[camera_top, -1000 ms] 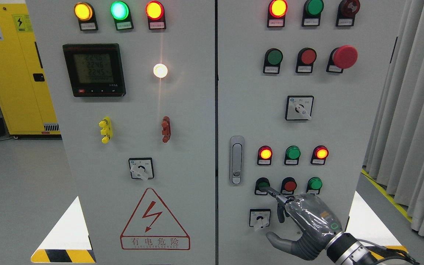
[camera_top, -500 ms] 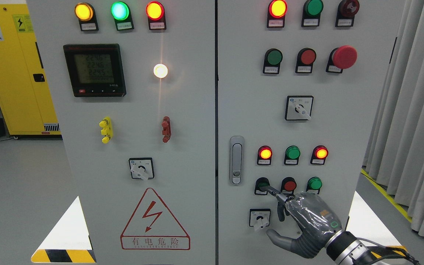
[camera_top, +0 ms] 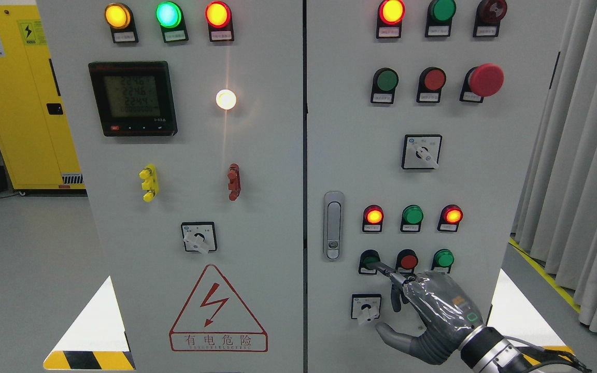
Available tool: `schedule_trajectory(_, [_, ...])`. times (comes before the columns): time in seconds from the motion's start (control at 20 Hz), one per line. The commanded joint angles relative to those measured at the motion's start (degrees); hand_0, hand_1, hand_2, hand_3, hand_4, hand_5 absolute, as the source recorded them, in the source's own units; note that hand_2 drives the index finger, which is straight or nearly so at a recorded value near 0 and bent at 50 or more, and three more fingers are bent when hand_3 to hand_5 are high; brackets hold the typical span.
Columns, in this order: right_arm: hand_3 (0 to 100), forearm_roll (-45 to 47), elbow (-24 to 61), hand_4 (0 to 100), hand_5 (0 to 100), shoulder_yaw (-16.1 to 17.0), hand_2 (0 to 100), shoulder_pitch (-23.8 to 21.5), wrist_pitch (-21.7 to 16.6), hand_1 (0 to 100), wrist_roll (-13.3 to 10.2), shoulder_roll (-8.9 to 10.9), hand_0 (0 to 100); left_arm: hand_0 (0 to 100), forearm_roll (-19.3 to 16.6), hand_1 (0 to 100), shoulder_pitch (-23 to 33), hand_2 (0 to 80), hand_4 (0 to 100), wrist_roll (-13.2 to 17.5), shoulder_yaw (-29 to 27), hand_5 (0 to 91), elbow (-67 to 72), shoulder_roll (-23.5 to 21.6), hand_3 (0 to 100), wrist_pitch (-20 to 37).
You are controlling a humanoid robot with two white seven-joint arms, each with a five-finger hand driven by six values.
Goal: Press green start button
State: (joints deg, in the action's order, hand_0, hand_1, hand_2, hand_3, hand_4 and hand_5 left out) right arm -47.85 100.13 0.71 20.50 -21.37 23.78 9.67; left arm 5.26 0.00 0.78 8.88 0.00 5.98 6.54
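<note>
Looking at the lower right of the cabinet [camera_top: 474, 155], I see my right hand [camera_top: 433, 316] with its index finger [camera_top: 385, 269] stretched out onto the green button [camera_top: 368, 259], holding nothing; thumb spread low, other fingers curled. A red button [camera_top: 408, 260] sits just beside.

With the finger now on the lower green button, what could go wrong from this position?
1. The right hand presses with one extended finger on the green button. The red button sits directly beside it, so a sideways slip might press the wrong control.
2. The thumb hangs near the rotary switch below; lowering the hand may turn it.
3. The finger meets the button at an angle, so the press may be incomplete.
</note>
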Motion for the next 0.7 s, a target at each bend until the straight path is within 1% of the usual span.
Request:
schedule_trajectory(0.0, [71,5.1,5.4,73,68,1.8,0,-2.7,-0.6,67,-0.5,-0.09,43,12,-0.1,56,-1.1,0.0,0,0.0,0.0,0.0,-1.6,0.0,0,0.1])
schedule_trajectory(0.15, [71,5.5,6.8,74,67,2.0,0,-3.7,-0.7,67,-1.1,-0.09,43,12,0.0,56,-1.1,0.0,0,0.0,0.0,0.0,-1.6,0.0,0,0.0])
schedule_trajectory(0.2, [70,6.8,6.9,74,68,2.0,0,-3.8,-0.8,67,-1.7,-0.09,44,12,0.0,56,-1.1,0.0,0,0.0,0.0,0.0,-1.6,0.0,0,0.1])
schedule_trajectory(0.25, [70,9.2,7.2,74,67,2.0,0,-4.3,-0.8,67,-2.1,-0.09,44,12,0.0,56,-1.1,0.0,0,0.0,0.0,0.0,-1.6,0.0,0,0.1])
schedule_trajectory(0.35, [69,15.7,8.8,73,67,1.3,0,-6.3,-0.3,66,-2.2,-0.09,45,12,0.0,56,-1.1,0.0,0,0.0,0.0,0.0,-1.6,0.0,0,0.0])
schedule_trajectory(0.45, [68,21.7,10.8,70,63,0.7,0,-8.5,-0.1,66,-2.2,-0.44,45,12,0.0,56,-1.1,0.0,0,0.0,0.0,0.0,-1.6,0.0,0,0.0])
schedule_trajectory(0.5, [67,24.2,11.3,66,57,0.0,0,-9.5,-0.1,65,-2.2,-0.79,44,12,0.0,56,-1.1,0.0,0,0.0,0.0,0.0,-1.6,0.0,0,0.0])
schedule_trajectory(0.55, [63,26.1,11.9,60,51,-0.7,0,-10.6,0.0,65,-2.2,-0.97,43,12,0.0,56,-1.1,0.0,0,0.0,0.0,0.0,-1.6,0.0,0,0.0])
schedule_trajectory(0.6, [63,27.4,12.5,60,51,-1.3,0,-11.4,0.4,64,-2.2,-0.97,43,12,0.0,56,-1.1,0.0,0,0.0,0.0,0.0,-1.6,0.0,0,0.1])
schedule_trajectory(0.65, [53,29.1,13.3,50,42,-1.9,0,-12.8,1.5,64,-2.2,-1.66,42,12,0.0,56,-1.1,0.0,0,0.0,0.0,0.0,-1.6,0.0,0,0.0])
